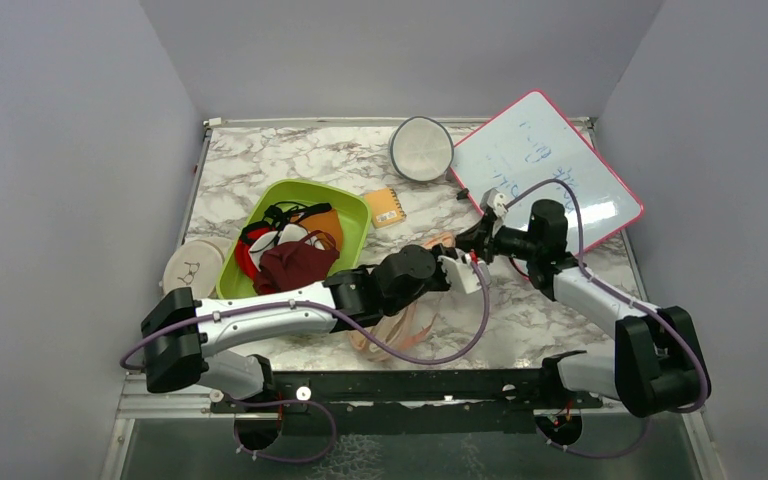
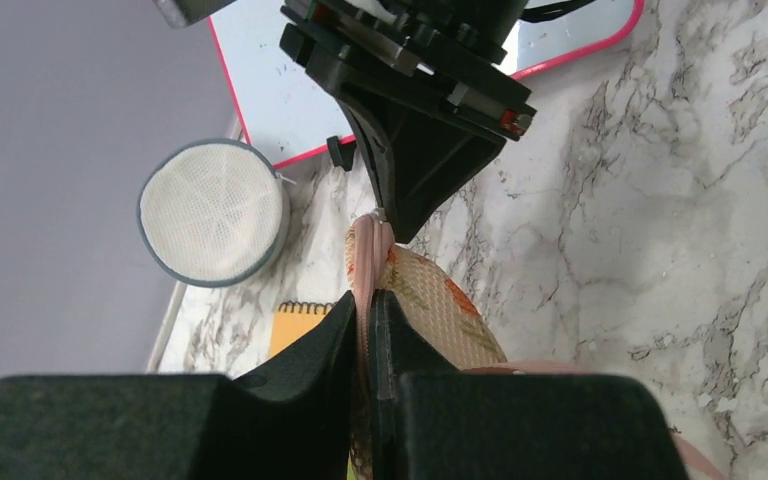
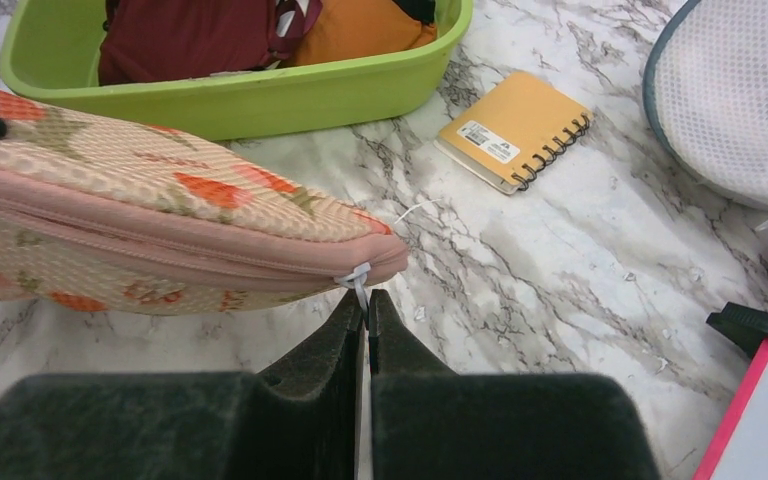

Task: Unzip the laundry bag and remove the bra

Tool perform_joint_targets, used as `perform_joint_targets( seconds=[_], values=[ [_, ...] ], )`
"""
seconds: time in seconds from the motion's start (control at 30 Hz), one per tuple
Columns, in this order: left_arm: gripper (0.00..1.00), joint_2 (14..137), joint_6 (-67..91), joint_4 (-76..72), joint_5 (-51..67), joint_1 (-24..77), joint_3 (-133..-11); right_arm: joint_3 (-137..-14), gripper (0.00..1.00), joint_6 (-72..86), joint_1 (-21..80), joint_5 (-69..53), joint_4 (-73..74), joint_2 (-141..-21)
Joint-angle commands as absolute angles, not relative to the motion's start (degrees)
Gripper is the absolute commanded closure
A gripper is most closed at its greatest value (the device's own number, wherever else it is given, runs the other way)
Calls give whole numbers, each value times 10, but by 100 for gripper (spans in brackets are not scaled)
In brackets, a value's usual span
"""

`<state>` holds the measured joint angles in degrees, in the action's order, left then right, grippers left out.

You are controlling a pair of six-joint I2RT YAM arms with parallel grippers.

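Observation:
The peach laundry bag (image 3: 160, 225) with its orange-red and green print is held up edge-on between both grippers, its zipper closed. In the top view the bag (image 1: 403, 325) mostly hides under the left arm. My left gripper (image 2: 368, 305) is shut on the bag's pink zipper edge (image 2: 364, 260). My right gripper (image 3: 367, 300) is shut on the white zipper pull (image 3: 358, 278) at the bag's end. The two grippers, left (image 1: 457, 268) and right (image 1: 477, 243), nearly meet at mid-table. The bra is hidden.
A green bin (image 1: 355, 215) with maroon and orange cloths stands to the left. An orange notebook (image 1: 386, 207) lies beside it. A round grey-rimmed mesh disc (image 1: 421, 148) and a pink-framed whiteboard (image 1: 545, 165) are at the back. A round white lid (image 1: 192, 268) lies at the far left.

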<state>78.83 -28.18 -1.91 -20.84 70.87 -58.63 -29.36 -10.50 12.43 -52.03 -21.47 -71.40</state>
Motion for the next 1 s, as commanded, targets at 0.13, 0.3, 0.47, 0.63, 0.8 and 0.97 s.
perform_joint_targets(
  seconds=[0.13,0.3,0.47,0.63,0.8,0.97],
  values=[
    [100,723,-367,-68,-127,712,-586,-318,99,-142,109,-520,-239,-769],
    [100,701,-377,-59,-125,712,-575,-356,99,-182,90,-547,-208,-800],
    [100,690,-368,-84,-125,712,-559,-398,99,-329,90,-651,-135,-857],
    [100,704,-339,-126,-134,712,-554,-398,99,-316,95,-695,-168,-870],
    [100,712,-310,-174,-159,712,-542,-404,99,-328,112,-681,-132,-870],
    [100,746,-265,-123,-207,714,-578,-350,91,-252,122,-552,-226,-814]
  ],
)
